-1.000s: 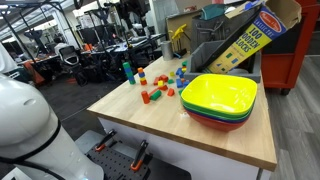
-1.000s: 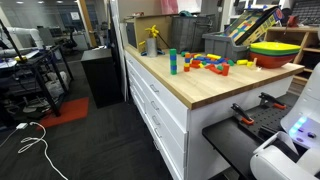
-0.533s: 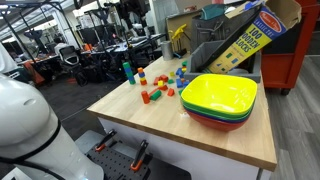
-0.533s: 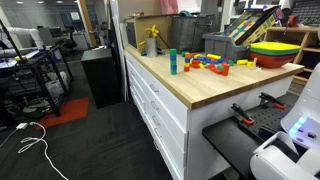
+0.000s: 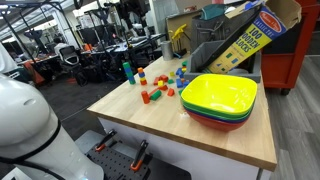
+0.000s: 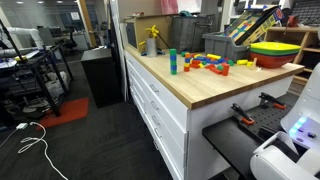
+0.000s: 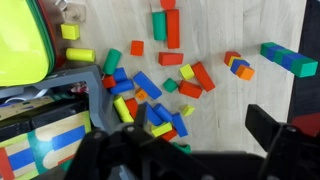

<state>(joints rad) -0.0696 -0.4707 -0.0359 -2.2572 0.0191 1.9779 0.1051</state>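
Note:
In the wrist view my gripper [image 7: 185, 118] is open and empty, high above a wooden table [image 7: 230, 100]. Its dark fingers frame a pile of coloured wooden blocks [image 7: 150, 95]: blue, red, yellow, green and orange. The blocks nearest between the fingers are a small yellow one [image 7: 187, 110] and blue ones [image 7: 178, 124]. The pile also shows in both exterior views [image 5: 160, 85] [image 6: 207, 62]. A green-and-blue block stack [image 7: 290, 60] lies apart from the pile; it stands upright in both exterior views [image 5: 127, 71] [image 6: 172, 62]. The gripper shows near the top of the first exterior view.
A stack of bowls, yellow-green on top [image 5: 218, 95] [image 6: 275, 48] [image 7: 20, 40], stands beside the blocks. A printed wood-blocks box [image 5: 245, 40] [image 7: 40, 140] leans behind them. The table has drawers [image 6: 160, 105]. The robot's white base [image 5: 25, 120] is near the table's front.

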